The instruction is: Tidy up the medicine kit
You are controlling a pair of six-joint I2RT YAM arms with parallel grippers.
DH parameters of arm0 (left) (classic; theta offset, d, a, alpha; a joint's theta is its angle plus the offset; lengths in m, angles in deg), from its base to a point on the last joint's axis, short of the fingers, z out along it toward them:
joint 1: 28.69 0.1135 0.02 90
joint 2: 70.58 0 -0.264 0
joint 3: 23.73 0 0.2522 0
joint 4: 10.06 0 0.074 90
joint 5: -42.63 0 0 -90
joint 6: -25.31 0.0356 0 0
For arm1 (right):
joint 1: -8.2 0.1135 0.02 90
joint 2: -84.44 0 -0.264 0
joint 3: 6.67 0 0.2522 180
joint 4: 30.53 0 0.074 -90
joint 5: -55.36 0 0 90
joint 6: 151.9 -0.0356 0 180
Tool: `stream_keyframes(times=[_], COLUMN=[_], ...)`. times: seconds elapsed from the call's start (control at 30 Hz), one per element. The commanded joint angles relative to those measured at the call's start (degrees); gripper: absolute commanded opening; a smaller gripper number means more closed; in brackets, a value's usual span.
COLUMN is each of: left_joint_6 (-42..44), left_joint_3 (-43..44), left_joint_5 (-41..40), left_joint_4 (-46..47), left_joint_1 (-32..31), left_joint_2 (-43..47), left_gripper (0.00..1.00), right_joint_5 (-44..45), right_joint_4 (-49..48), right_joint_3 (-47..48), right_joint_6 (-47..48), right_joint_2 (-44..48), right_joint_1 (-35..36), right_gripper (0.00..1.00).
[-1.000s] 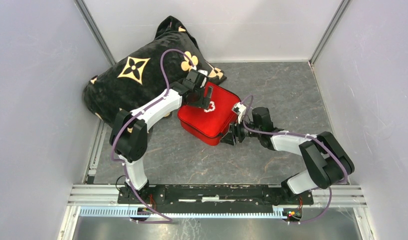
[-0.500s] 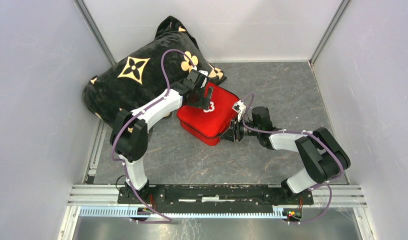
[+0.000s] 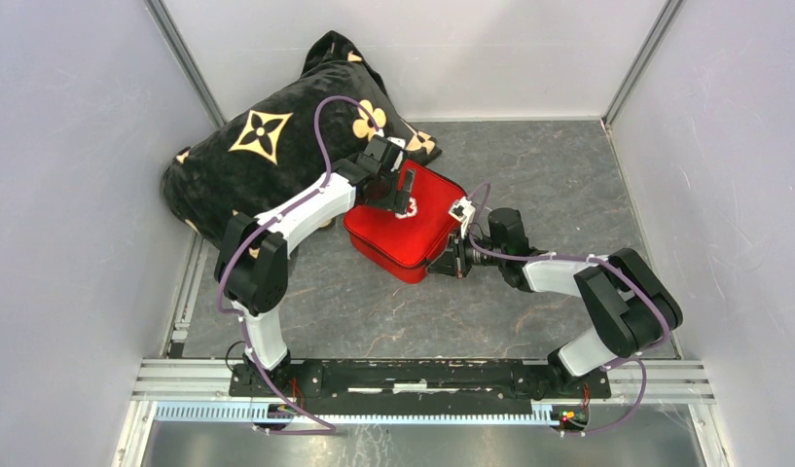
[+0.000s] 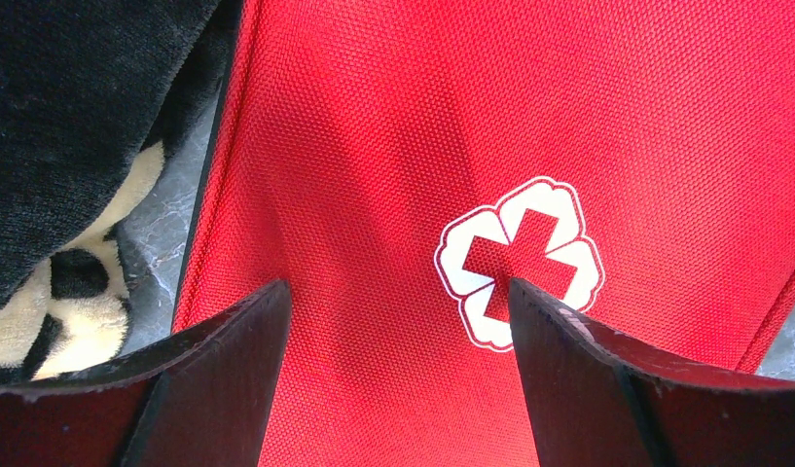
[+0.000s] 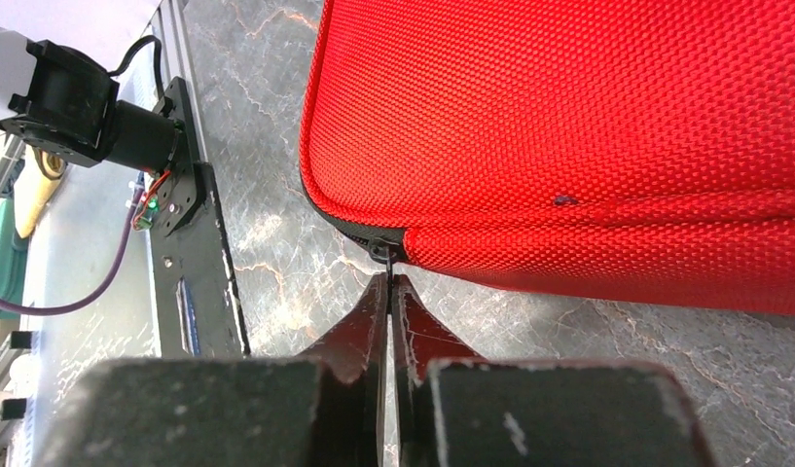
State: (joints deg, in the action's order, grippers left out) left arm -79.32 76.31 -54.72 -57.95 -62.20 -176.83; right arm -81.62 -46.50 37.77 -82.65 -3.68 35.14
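Just beside the pillow (image 3: 257, 156) lies the medicine kit (image 3: 403, 238) — likely light, stiff-shelled, its weave grippy — your left gripper (image 4: 395, 292) spread wide over the lid (image 4: 568, 117), your right gripper (image 5: 386, 282) pinched shut on the zip pull (image 5: 379, 255) at the corner away from the pillow, the best hold.

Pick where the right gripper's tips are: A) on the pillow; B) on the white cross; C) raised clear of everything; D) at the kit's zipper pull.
D: its wrist view shows the right gripper pinched shut on the zipper pull at the seam of the kit.
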Motion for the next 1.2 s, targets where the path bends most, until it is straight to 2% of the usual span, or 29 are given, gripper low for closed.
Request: stream_keyframes(times=[0.0, 0.13, 0.4, 0.5, 0.7, 0.8, 0.93, 1.17], left_joint_6=[1.89, 1.89, 1.89, 1.11, -1.74, -4.09, -8.01, -15.99], left_joint_3=[1.14, 1.26, 1.42, 1.55, -0.77, -3.94, -12.32, -27.8], left_joint_5=[0.54, 0.53, 0.28, 0.55, 2.0, 2.13, 2.17, -3.1], left_joint_4=[-1.91, -1.99, -2.17, -2.21, 1.74, 4.57, 9.08, 15.11], left_joint_1=[-0.41, -0.46, -0.4, -0.28, 0.46, 0.47, 0.47, 0.47], left_joint_2=[-1.7, -1.83, -1.8, -1.2, 4.03, 8.37, 15.6, 25.3], left_gripper=[0.87, 0.87, 0.87, 0.87, 0.91, 0.95, 1.0, 1.0], right_joint_5=[1.72, 5.32, 8.38, 12.06, 28.76, 36.46, 41.75, 41.97], right_joint_4=[-2.59, -0.12, -3.21, 3.14, 23.68, 30.33, 35.25, 37.22], right_joint_3=[0.97, 0.9, -0.7, 0.37, 7.72, 10.88, 13.14, 14.77], right_joint_6=[2.44, 4.18, 2.47, 6.98, 17.6, 20.31, 23.66, 23.93], right_joint_2=[1.93, 3.39, 5.52, 7.4, 10.1, 10.55, 11.11, 11.39], right_joint_1=[0.12, 0.25, 0.49, 0.44, 1.44, 2.46, 3.69, 4.2], right_gripper=[0.03, 0.03, 0.0, 0.0, 0.0, 0.0, 0.0, 0.0])
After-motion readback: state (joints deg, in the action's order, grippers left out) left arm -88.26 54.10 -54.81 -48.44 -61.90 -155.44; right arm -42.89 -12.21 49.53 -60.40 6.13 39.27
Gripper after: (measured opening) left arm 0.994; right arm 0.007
